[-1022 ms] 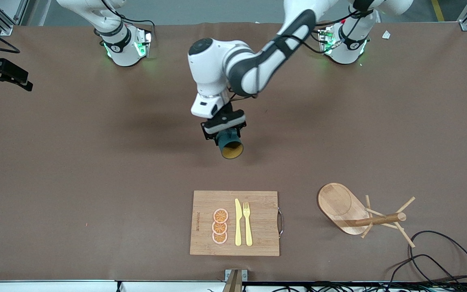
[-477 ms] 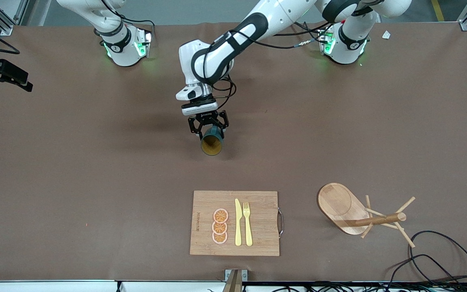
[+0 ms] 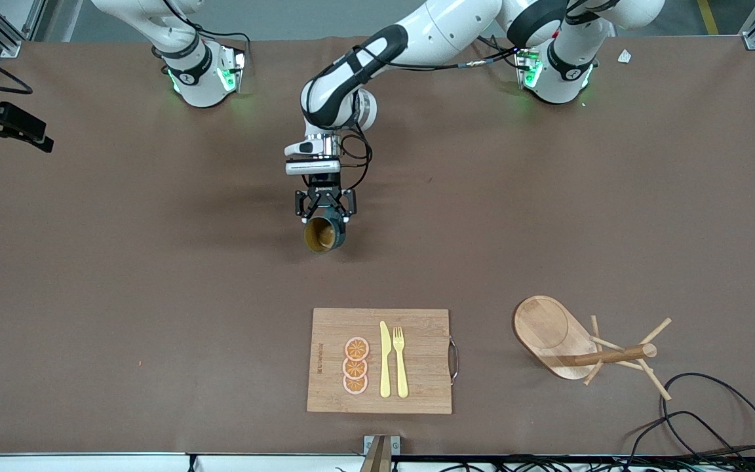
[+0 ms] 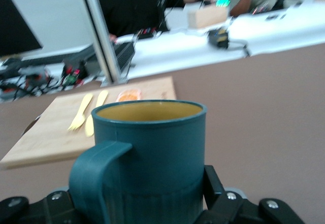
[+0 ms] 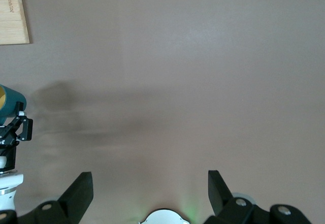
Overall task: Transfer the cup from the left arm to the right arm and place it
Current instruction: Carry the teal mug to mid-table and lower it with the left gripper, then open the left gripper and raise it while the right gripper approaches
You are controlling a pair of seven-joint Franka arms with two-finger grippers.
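- we see the left gripper (image 3: 324, 211) clamped around the cup (image 3: 323, 234), holding it in the air over bare table (image 3: 122, 262) near the middle, its mouth tipped toward the front camera.
- the right gripper (image 5: 150, 193) waits above the table with its 2 fingers (image 5: 78, 191) spread wide — nothing between them.
- a cutting board (image 3: 417, 360) lies nearer the camera, carrying 3 orange slices (image 3: 355, 366), a knife (image 3: 385, 359) and a fork (image 3: 400, 360).
- a wooden mug rack (image 3: 587, 347) lies toward the left arm's end.
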